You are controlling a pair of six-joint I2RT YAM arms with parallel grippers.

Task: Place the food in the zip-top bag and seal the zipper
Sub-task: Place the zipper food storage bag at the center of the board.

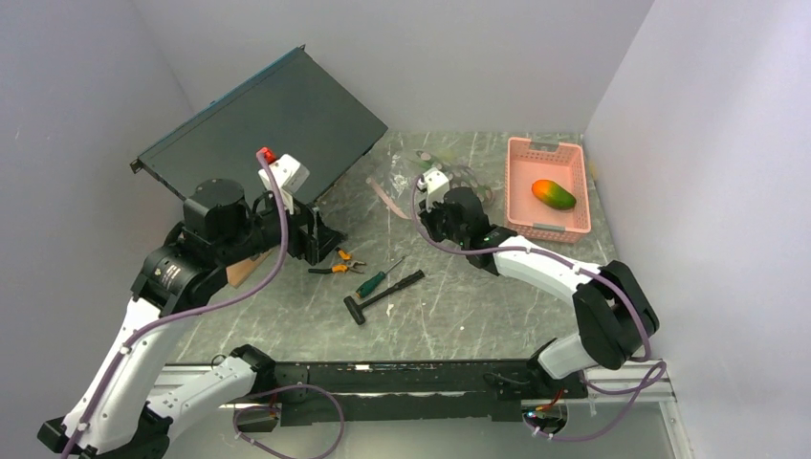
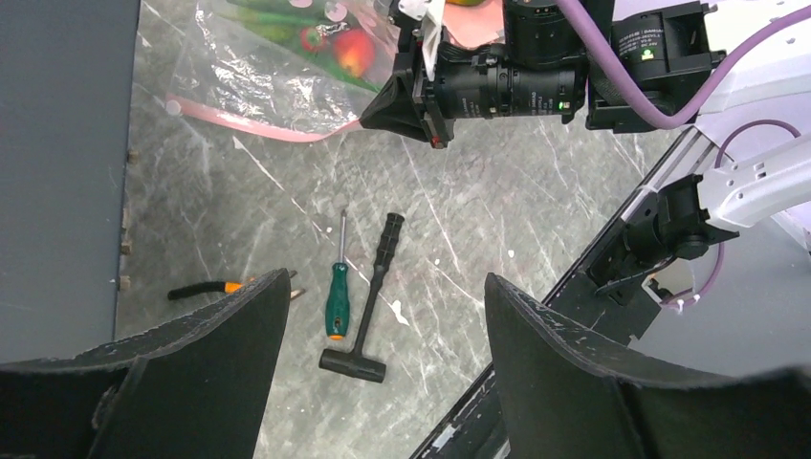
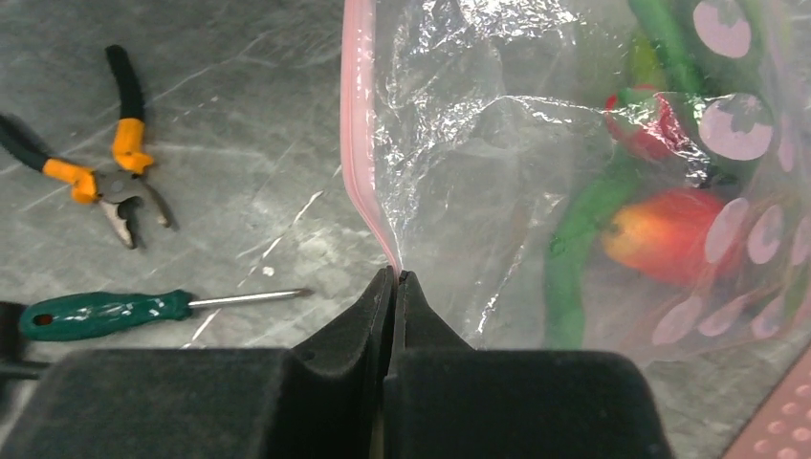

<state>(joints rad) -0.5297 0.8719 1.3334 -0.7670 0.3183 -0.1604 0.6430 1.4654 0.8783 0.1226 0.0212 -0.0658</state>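
The clear zip-top bag [image 1: 426, 170] lies at the back centre of the table and shows in the right wrist view [image 3: 478, 143]. Inside it I see a red-orange fruit [image 3: 669, 234], a green cucumber [image 3: 572, 263] and a red piece [image 3: 650, 129]. My right gripper [image 3: 396, 274] is shut on the pink zipper [image 3: 359, 143] near one end. It also shows in the left wrist view [image 2: 368, 117]. The orange-green mango [image 1: 554, 194] lies in the pink basket [image 1: 545, 148]. My left gripper [image 2: 383, 282] is open and empty, held above the tools.
Orange-handled pliers [image 1: 337, 263], a green-handled screwdriver [image 1: 378, 279] and a black hammer [image 1: 383, 296] lie mid-table. A dark flat panel [image 1: 268, 124] leans at the back left. Walls close in both sides.
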